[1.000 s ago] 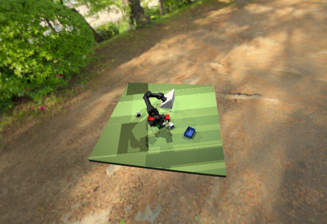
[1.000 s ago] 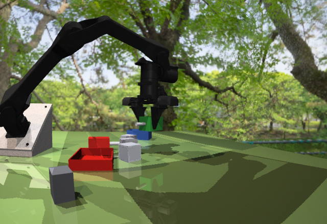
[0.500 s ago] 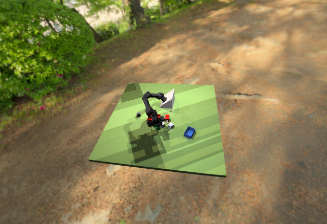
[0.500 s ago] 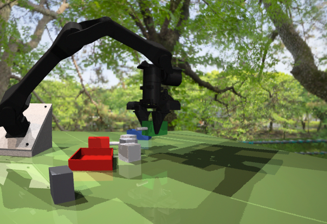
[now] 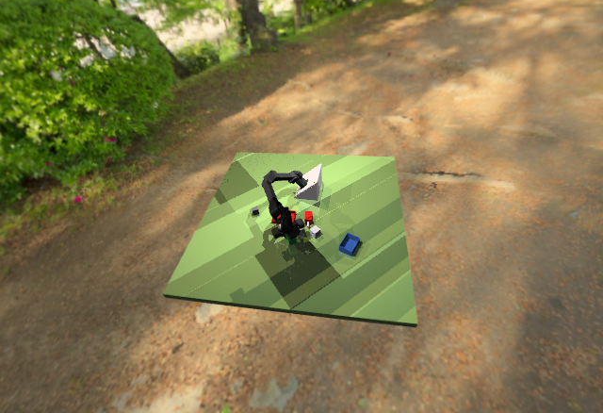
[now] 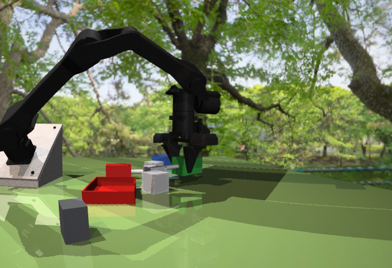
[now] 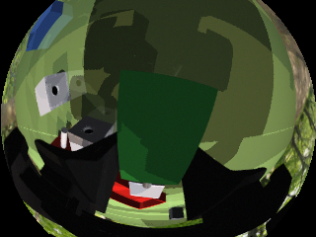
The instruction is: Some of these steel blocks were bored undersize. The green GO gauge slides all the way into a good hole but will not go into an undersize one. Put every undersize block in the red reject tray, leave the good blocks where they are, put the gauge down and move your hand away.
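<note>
My gripper (image 5: 290, 234) (image 6: 180, 166) (image 7: 154, 136) is shut on the green GO gauge (image 6: 195, 166) (image 7: 165, 125) and holds it low, its pale pin pointing toward the blocks. One light steel block (image 6: 155, 183) (image 7: 153, 191) stands beside the red reject tray (image 6: 109, 197) (image 7: 140, 203), its hole partly hidden by the gauge. A second block (image 7: 90, 129) and a third block (image 5: 315, 232) (image 7: 51, 93) stand farther along, both with dark holes showing. I cannot tell whether the pin touches a block. No block shows inside the visible part of the tray.
A red block-shaped piece (image 5: 308, 217) (image 6: 117, 170) with a pale pin stands behind the tray. A blue tray (image 5: 350, 244) (image 6: 161, 158) (image 7: 45, 26) is beyond the blocks. A dark grey block (image 5: 254, 211) (image 6: 74, 222) (image 7: 176, 212) stands apart. The arm's sloped base (image 6: 52, 160) is at the left.
</note>
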{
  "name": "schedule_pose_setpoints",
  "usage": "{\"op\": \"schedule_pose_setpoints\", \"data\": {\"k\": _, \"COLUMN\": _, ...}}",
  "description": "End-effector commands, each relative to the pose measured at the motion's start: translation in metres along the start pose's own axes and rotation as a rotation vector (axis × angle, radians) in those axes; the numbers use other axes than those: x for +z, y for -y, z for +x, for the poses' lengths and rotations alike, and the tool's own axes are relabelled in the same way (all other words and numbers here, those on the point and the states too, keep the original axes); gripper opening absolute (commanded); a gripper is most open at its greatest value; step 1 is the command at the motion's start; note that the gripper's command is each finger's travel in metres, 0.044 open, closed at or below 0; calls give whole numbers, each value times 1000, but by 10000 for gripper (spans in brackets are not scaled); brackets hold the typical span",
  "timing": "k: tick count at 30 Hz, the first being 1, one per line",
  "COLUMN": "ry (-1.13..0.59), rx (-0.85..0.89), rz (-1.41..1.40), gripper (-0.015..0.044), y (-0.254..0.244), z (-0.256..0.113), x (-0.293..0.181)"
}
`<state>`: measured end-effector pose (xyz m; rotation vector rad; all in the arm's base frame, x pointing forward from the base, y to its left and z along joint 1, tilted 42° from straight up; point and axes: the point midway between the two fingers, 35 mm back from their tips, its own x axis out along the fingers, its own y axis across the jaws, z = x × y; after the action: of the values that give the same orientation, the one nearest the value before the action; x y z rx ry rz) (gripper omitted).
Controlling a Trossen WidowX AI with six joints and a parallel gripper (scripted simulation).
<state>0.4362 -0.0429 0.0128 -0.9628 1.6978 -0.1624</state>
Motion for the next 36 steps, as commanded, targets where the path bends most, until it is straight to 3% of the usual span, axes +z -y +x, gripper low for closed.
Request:
{"op": "schedule_pose_setpoints", "data": {"k": 1, "ry": 1, "rx": -7, "rz": -6, "gripper": 0, "y": 0, "z": 5, "x": 1}}
{"op": "schedule_pose_setpoints", "data": {"k": 9, "ry": 1, "rx": -8, "rz": -6, "gripper": 0, "y": 1, "z": 20, "x": 5}}
{"op": "schedule_pose_setpoints", "data": {"k": 36, "ry": 7, "rx": -8, "rz": -7, "gripper": 0, "y": 2, "z": 23, "x": -7}}
